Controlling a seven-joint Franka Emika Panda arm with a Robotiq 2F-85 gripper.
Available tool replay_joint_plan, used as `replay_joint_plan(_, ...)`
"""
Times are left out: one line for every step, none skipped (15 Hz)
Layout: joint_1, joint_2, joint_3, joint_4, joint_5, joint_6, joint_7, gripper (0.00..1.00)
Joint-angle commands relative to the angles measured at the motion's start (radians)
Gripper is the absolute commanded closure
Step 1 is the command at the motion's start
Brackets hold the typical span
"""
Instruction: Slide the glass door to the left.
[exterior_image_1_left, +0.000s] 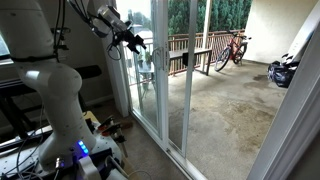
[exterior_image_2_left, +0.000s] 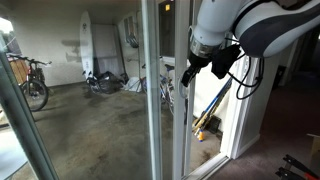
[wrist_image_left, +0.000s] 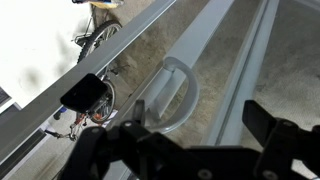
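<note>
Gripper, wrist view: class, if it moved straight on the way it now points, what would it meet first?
Probably the handle on the door frame, which lies just ahead of the open gripper. Depth is unclear, so how near it is cannot be told.

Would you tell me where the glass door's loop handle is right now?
In the wrist view, the pale grey loop handle sits mid-frame on the white frame of the glass door, just ahead of the open claw; a bicycle shows through the glass beyond it.

arm (exterior_image_1_left: 62, 88): white, rounded links; end effector (exterior_image_1_left: 137, 42): black; cables (exterior_image_2_left: 246, 76): black, looped
</note>
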Motion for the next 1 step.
replay_joint_plan(-0.009, 0.0, 0.009, 0.002, 0.002, -0.002, -0.002, 0.0)
